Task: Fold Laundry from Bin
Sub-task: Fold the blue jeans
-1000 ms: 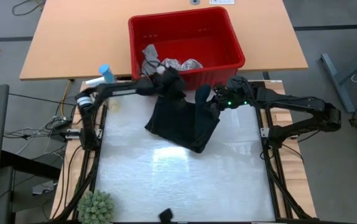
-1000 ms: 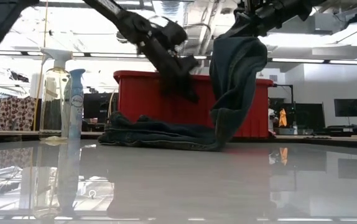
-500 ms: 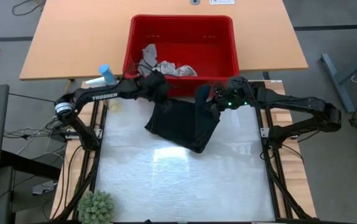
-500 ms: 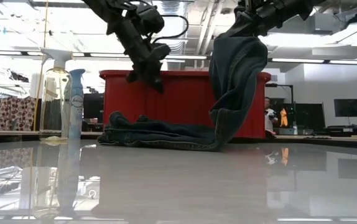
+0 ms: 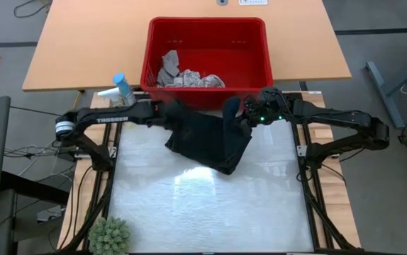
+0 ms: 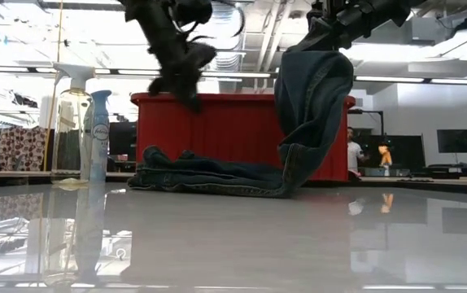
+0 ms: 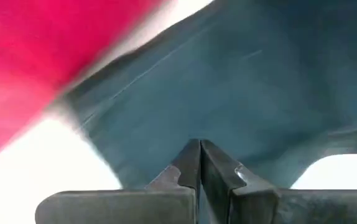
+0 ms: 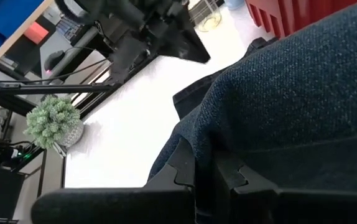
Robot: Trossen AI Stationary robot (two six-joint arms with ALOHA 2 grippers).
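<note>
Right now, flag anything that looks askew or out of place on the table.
The trousers lie bunched, not flat: one end hangs lifted from the shut right gripper, the rest heaped by the bin. The left gripper hangs shut and empty above them. Two cloths remain in the bin.

Materials and finishes as I see them from my station.

Trousers (image 5: 214, 142): dark blue cloth, matt, with a coarse woven grain I read clearly in the right wrist view, thick stitched hems. Bin (image 5: 257, 39): red plastic, smooth with a slight sheen, faintly ribbed wall in the low view. Grey cloths (image 5: 182, 73) in it: soft, crumpled, matt. Table (image 5: 189, 205): white top, glossy, mirroring the ceiling lights I see. Desk (image 5: 83, 42) behind: pale wood look, matt. Spray bottle (image 6: 72, 122): clear plastic. Left gripper (image 7: 200, 165) fingers: dark, matt, hard-edged.
</note>
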